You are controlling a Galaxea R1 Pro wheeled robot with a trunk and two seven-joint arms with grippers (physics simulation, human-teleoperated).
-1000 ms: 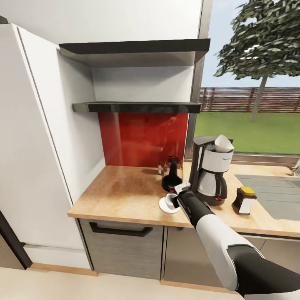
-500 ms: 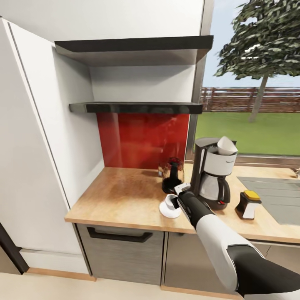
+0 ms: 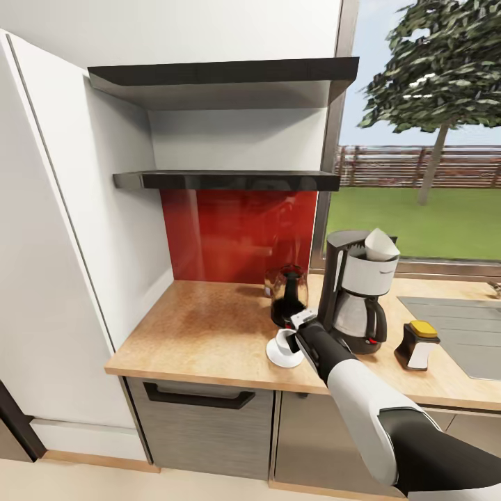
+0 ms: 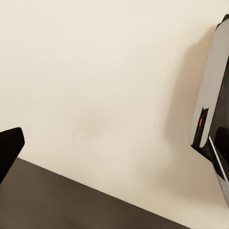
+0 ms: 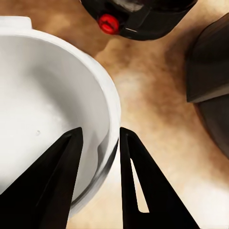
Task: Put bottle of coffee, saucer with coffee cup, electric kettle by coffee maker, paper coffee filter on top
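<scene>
Cup (image 5: pixel 47 105) wall sits pinched between your right pincer's (image 5: pixel 98 157) two fingers, one inside the bowl, one outside. On the table (image 3: pixel 202 327) the cup stands on the saucer (image 3: pixel 284 353), at about eight o'clock from the coffee maker (image 3: pixel 356 292), which wears its paper filter (image 3: pixel 381 243). The kettle (image 3: pixel 287 298) is just behind at twelve o'clock from the cup; the coffee bottle (image 3: pixel 417 345) is at four o'clock from the maker. Spread the fingers gently, then lift straight up so neither one tips the cup. I cannot tell your left pincer's state.
</scene>
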